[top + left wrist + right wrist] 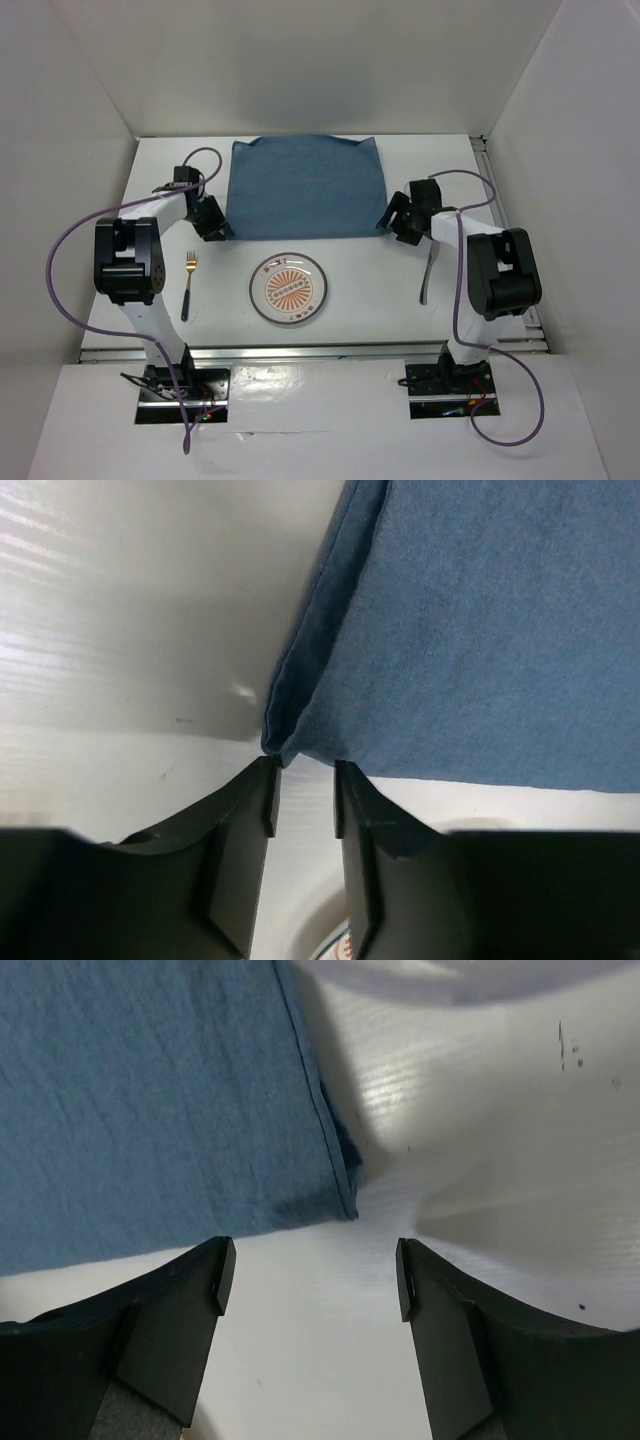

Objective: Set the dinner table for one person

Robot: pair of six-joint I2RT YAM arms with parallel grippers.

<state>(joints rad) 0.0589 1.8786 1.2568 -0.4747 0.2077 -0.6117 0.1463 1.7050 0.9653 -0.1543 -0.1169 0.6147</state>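
Left gripper point(300, 798) jaws stand slightly apart, empty, at seven o'clock of the blue cloth point(303, 187). Right gripper point(310, 1278) gapes, empty, at its five-o'clock corner.

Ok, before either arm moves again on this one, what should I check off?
1. Left gripper empty: ok; jaws narrowly apart, the cloth corner just ahead of them, not pinched.
2. Right gripper empty: ok; jaws wide, cloth corner ahead.
3. Cloth flat: cannot tell; its near left corner looks doubled over.
4. Plate on cloth: not ok; it sits on the bare dinner table, nearer the arms.
5. Fork left of plate: ok.
6. Utensil right of plate: cannot tell its kind; partly hidden from above.
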